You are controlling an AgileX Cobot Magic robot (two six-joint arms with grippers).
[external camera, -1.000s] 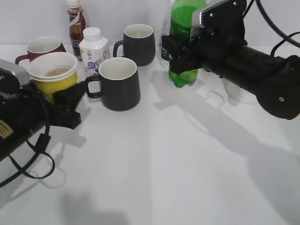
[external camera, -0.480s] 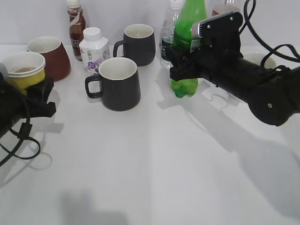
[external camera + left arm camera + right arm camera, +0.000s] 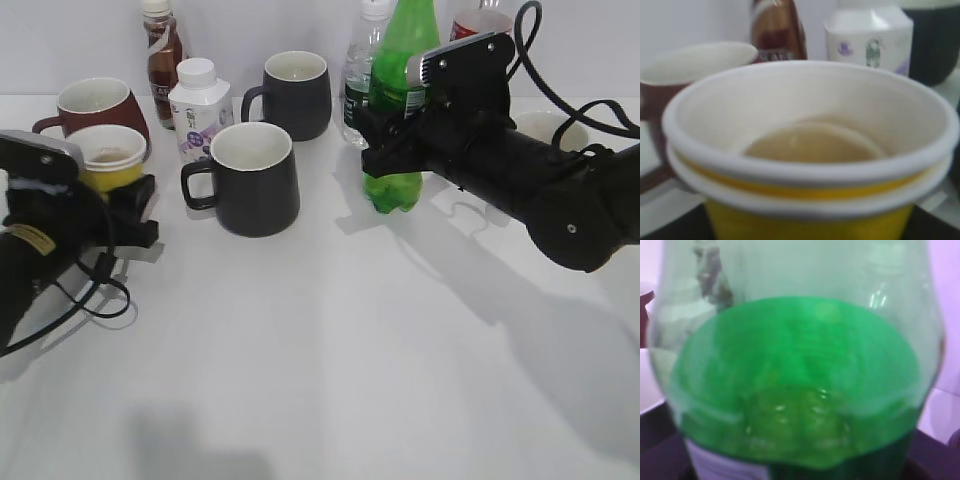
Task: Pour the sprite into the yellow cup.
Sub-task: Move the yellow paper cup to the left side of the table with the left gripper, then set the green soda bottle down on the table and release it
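The sprite (image 3: 398, 80), a tall green bottle, stands upright at the back right of the middle, its base near or on the table. My right gripper (image 3: 385, 125) is shut on its middle; the right wrist view is filled by the green bottle (image 3: 800, 385). The yellow cup (image 3: 110, 162) with a white rim is at the left, held by my left gripper (image 3: 125, 205), which is shut on its lower body. The cup fills the left wrist view (image 3: 810, 150) and holds a little pale liquid.
A dark red mug (image 3: 95, 103) stands just behind the yellow cup. Two dark mugs (image 3: 250, 178) (image 3: 296, 94), a white milk bottle (image 3: 198, 105), a brown drink bottle (image 3: 162, 48), a clear water bottle (image 3: 358, 85) and a white cup (image 3: 540, 125) crowd the back.
My left gripper carried the yellow cup down and left, then back right to in front of the red mug. My right gripper lowered the sprite and stood it upright.
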